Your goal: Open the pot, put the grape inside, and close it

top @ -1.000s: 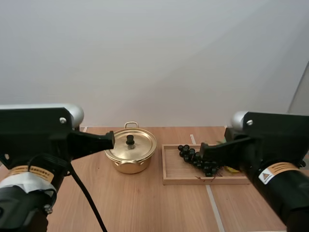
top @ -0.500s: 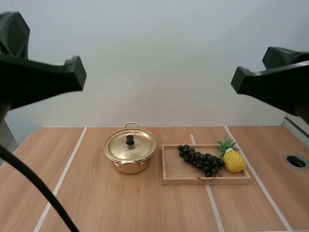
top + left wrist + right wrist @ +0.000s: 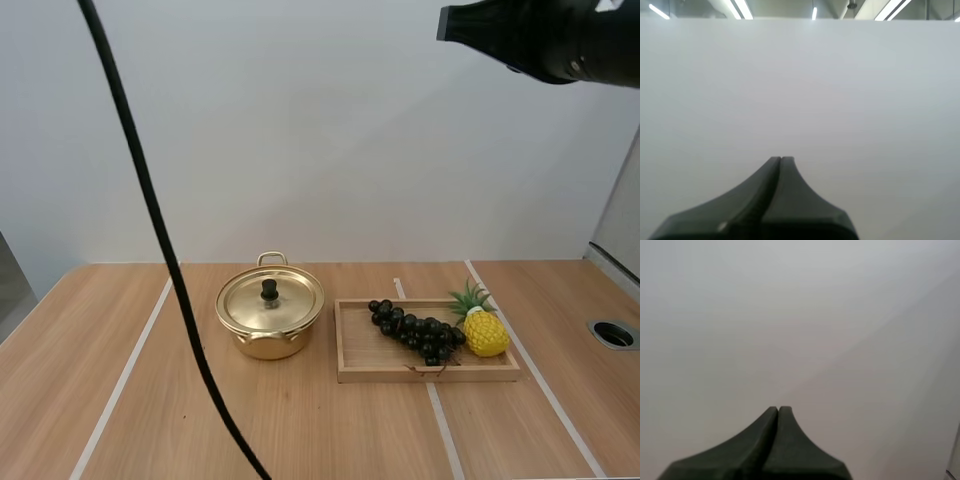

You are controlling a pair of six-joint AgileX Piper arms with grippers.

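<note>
In the high view, a gold pot (image 3: 265, 345) sits on the wooden worktop (image 3: 300, 430). Its lid (image 3: 288, 302) is on, with a little black knob (image 3: 269, 290) in the middle. Just beside the pot, on its right, lies a wooden tray (image 3: 362, 352). The bunch of dark grapes (image 3: 415, 335) lies in the tray. A small yellow pineapple (image 3: 484, 334) lies in the tray too, right next to the far end of the grapes. There is a round hole (image 3: 612, 333) in the worktop near its right edge. Part of the black right arm (image 3: 540, 35) is high up, well above the tray.

In the left wrist view, the left hand (image 3: 781, 159) is closed. Its two black fingers press together into one dark wedge, and it holds nothing. In front of it is a plain pale wall (image 3: 800, 90).

In the right wrist view, the right hand (image 3: 778, 408) is closed too. Its fingers lie tight together and hold nothing. It also faces a plain pale wall.
</note>
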